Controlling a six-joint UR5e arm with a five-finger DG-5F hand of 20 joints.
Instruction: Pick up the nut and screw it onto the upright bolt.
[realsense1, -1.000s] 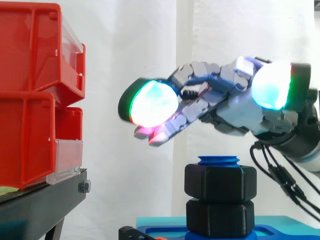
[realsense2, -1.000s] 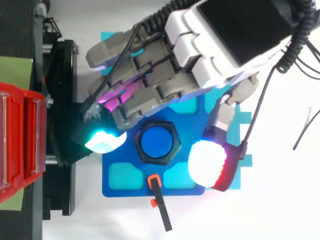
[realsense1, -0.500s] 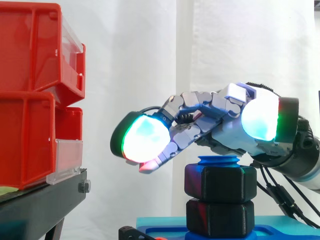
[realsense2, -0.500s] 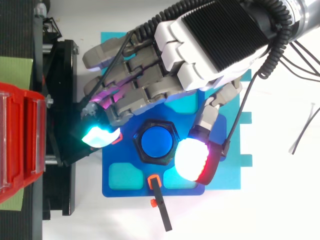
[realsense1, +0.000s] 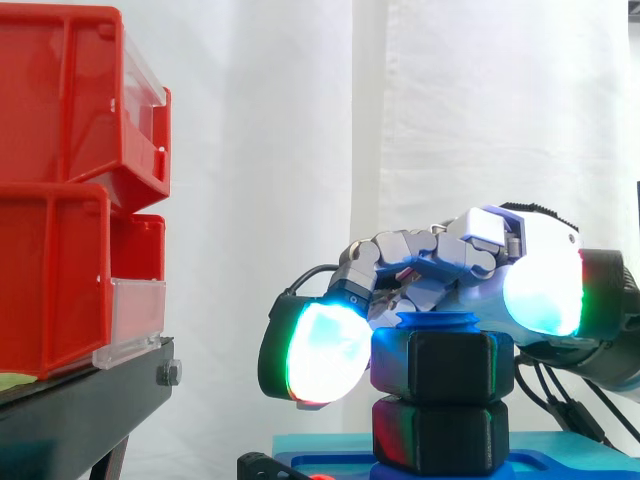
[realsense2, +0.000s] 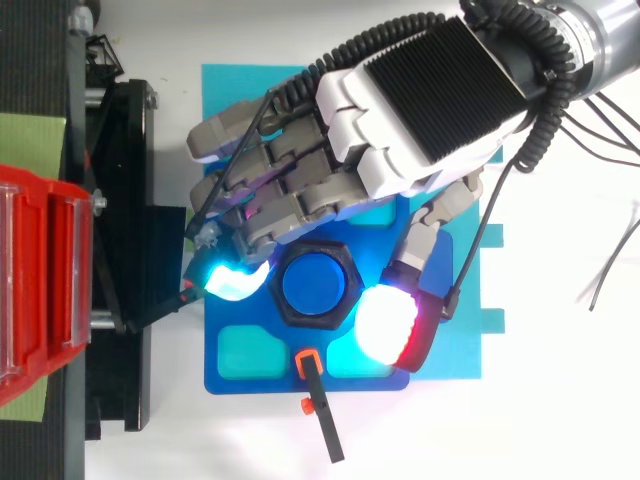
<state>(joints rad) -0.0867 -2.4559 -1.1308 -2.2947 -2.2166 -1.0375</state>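
nearest lies a small black and orange tool (realsense2: 318, 405) at the edge of the blue plastic base plate (realsense2: 250, 375). on this plate stands the upright blue bolt (realsense2: 316, 284). it carries the black hexagonal plastic nut (realsense1: 440, 365) at its top, above a second black nut (realsense1: 440, 435). the hand (realsense2: 420, 110) is curled round the upper nut: the glowing thumb pad (realsense2: 388, 327) is on the right side and a cyan fingertip (realsense1: 325, 350) touches its left side. how firmly they press i cannot tell. to the left, red plastic bins (realsense1: 60, 200) stand on a black stand (realsense1: 80, 410). behind all hangs a white curtain (realsense1: 300, 120).

The grey-and-white hand (realsense2: 420, 110), backed by a black ribbed panel, is glowing cyan and white at its pads (realsense1: 325, 352).
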